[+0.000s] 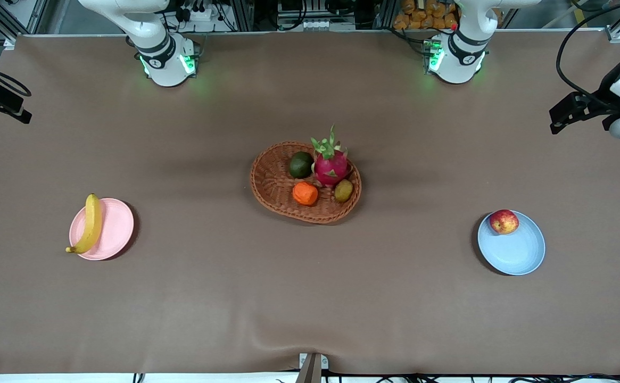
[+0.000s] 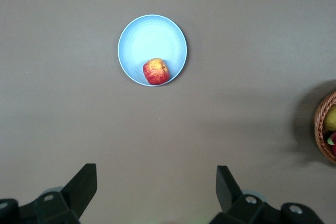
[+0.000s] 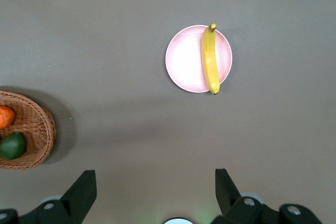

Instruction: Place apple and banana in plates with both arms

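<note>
The red apple (image 1: 504,221) lies in the pale blue plate (image 1: 517,252), against the rim farther from the front camera. Both show in the left wrist view, the apple (image 2: 156,71) in the plate (image 2: 149,38). The yellow banana (image 1: 91,223) lies across the pale pink plate (image 1: 113,229), both ends over the rim; the right wrist view shows the banana (image 3: 210,59) on that plate (image 3: 184,59). My left gripper (image 2: 156,182) is open and empty, high over bare table apart from the blue plate. My right gripper (image 3: 156,184) is open and empty, high over bare table apart from the pink plate.
A brown wicker basket (image 1: 272,186) stands mid-table between the plates. It holds a pink dragon fruit (image 1: 331,165), an orange fruit (image 1: 305,193), a dark green fruit (image 1: 301,164) and a small brownish fruit (image 1: 344,190). Brown cloth covers the table.
</note>
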